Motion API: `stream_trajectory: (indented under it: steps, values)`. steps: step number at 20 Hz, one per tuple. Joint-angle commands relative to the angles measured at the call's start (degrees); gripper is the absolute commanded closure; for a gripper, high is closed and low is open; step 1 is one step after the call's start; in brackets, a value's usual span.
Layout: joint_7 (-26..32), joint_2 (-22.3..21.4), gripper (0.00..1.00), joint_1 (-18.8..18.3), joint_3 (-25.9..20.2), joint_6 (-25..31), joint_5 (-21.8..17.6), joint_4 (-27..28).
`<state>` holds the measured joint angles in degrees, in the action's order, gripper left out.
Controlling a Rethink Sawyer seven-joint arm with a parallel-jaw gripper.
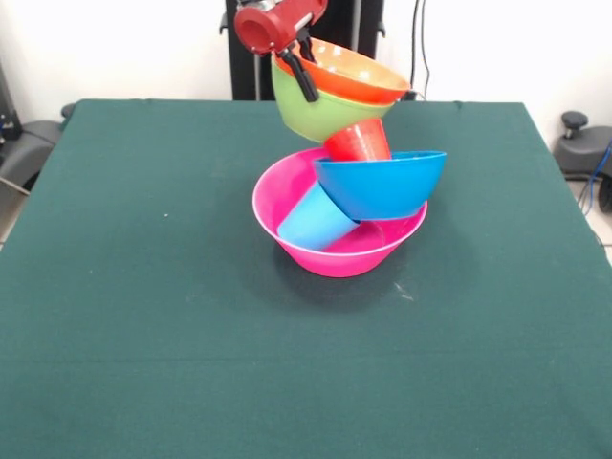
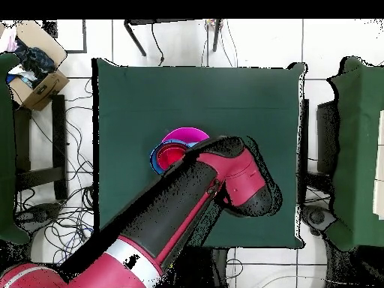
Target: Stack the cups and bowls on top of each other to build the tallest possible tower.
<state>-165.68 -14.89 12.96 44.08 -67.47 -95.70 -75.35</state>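
Green table — white wall behind — bears a leaning tower.

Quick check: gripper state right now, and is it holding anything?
Gripper: closed on the rim of the large glossy orange plastic bowl, which sits nested in the large green plastic bowl, both tilted at the tower's top.

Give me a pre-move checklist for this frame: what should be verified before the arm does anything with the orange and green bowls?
1. Grip: gripper clamps the rim of the orange bowl nested in the green bowl: ok.
2. Held bowls level: tilted: not ok.
3. Red cup upright on the blue bowl: leaning: not ok.
4. Light blue cup standing: lying slanted in the pink bowl: not ok.
5. Green bowl resting on the red cup: cannot tell.
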Motion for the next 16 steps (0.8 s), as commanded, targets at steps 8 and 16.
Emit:
stream_trajectory:
  steps: [8, 16]
  values:
    - [-13.6, 1.7, 1.0, 1.2, -4.0, 4.1, 0.9, 4.6]
    - [-14.2, 1.9, 1.0, 1.4, -3.4, 3.6, 1.0, 4.9]
